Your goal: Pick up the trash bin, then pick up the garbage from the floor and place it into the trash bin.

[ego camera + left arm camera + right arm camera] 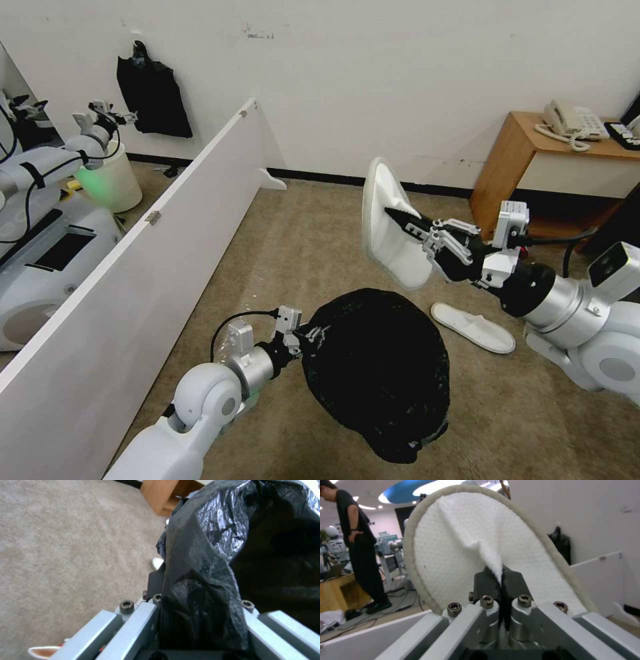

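Left claw: my left gripper point(308, 331) is clenched on the bag-lined rim of the bin point(380, 373), holding it off the carpet point(293, 253) in front of me, mouth tipped up toward my head camera.
Right claw: my right gripper point(397, 217) is pinched tight on a fold of the slipper point(390, 227), which hangs upright in the air above and just beyond the bin.
Still on the floor: the second slipper point(472, 327) lies flat on the carpet beside the bin, near my right arm.
Step in hand: bin lifted, first slipper up; as I judge it, the carry to the bin.
Next move calls for: bringing the slipper over the bin's mouth before letting go; it is broad and floppy, so it could catch on the rim.
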### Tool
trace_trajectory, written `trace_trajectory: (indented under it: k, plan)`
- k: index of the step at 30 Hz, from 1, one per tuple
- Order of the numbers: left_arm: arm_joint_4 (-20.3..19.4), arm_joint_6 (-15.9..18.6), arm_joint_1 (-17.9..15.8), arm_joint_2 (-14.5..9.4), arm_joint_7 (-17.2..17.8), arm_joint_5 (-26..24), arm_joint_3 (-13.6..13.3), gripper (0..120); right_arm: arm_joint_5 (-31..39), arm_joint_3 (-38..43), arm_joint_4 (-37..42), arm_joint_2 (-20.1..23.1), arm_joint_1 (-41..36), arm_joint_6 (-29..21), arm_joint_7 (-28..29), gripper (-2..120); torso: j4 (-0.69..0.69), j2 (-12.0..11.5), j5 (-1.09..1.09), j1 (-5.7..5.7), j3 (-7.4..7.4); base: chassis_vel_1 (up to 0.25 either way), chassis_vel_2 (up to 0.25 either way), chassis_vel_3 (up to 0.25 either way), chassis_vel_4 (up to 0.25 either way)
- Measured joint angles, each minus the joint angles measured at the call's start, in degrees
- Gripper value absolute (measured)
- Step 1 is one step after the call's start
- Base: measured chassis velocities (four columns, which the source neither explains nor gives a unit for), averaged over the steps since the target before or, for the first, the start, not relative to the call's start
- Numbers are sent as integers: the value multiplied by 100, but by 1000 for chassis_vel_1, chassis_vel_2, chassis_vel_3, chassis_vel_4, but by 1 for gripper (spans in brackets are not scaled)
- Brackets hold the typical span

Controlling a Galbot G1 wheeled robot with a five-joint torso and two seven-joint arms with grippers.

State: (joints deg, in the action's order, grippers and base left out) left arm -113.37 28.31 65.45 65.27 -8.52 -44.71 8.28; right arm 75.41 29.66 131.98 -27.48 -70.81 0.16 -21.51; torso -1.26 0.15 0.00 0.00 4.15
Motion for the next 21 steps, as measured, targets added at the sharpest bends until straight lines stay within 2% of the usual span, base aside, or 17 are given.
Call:
trace_trajectory:
  k: [2, 5, 9, 11, 16, 21]
  plan:
    - [11, 83, -140, 107, 153, -311, 10, 4, -92, -109, -41, -102, 8, -23, -69, 0, 0, 0, 0, 0, 0, 0, 0, 0, 0]
    - [33, 147, -246, 139, 201, -471, 7, 4, -163, -187, -71, -164, 11, -38, -125, 0, -1, 0, 0, 0, 0, 0, 0, 0, 0]
    - [56, 177, -302, 145, 213, -543, -35, 4, -207, -286, -79, -207, 66, -62, -150, 0, -1, 0, 0, 0, 0, 0, 0, 0, 0]
    - [129, 222, -369, 263, 286, -644, -118, 4, -316, -619, -76, -406, 229, -127, -152, 0, 0, 0, 0, 0, 0, 0, 0, 0, 0]
    - [171, 255, -399, 362, 330, -691, -159, 4, -442, -837, -73, -539, 280, -163, -153, 0, 0, 0, -1, 0, 0, 0, 0, 0, 0]
    - [138, 343, -436, 427, 480, -1083, -188, 4, -621, -1099, -178, -733, 347, -174, -208, 0, -1, 0, 0, 0, 0, 0, 0, 0, 0]
